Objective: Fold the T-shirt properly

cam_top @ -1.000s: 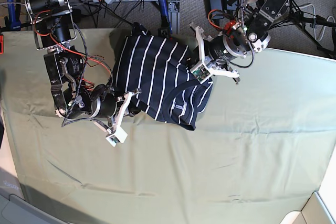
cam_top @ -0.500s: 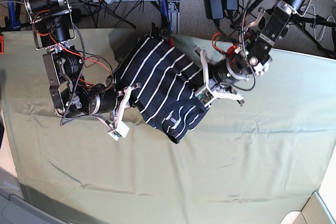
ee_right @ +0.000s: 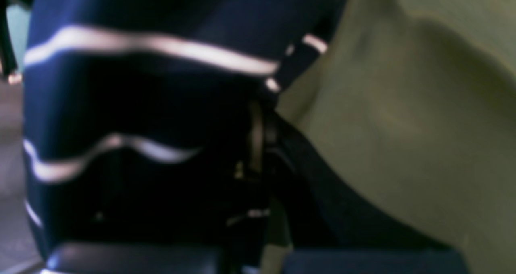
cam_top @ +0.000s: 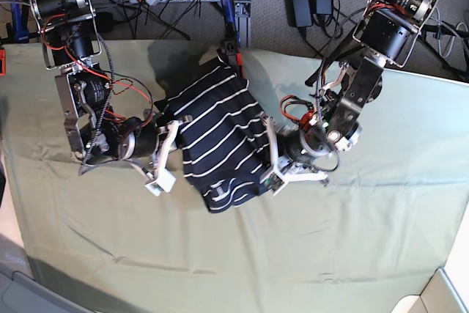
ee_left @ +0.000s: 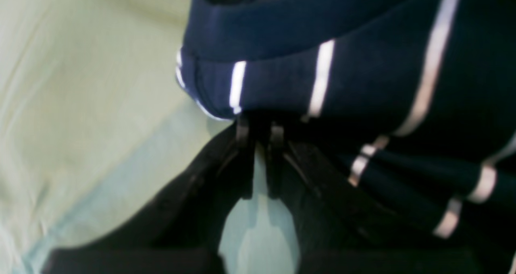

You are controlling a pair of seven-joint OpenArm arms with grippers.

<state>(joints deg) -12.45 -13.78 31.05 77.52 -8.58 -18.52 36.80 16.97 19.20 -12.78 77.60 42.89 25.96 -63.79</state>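
Pinching hard on both sides: at the left wrist camera the left gripper (ee_left: pixel 258 135) has its fingers pressed together on the hem of the T-shirt (ee_left: pixel 363 76), navy folds bunched right above the tips. Over at the right wrist camera, it's blurry, but the right gripper (ee_right: pixel 258 117) looks nipped onto the opposite edge, striped cloth draped over it. Pulling back to the base view, the T-shirt (cam_top: pixel 220 141) hangs as a compact striped bundle between both arms, above the middle of the olive-green cloth (cam_top: pixel 352 240). My read: already doubled over at least once, yet it's not laid flat; setting down, smoothing and a final fold appear to remain.
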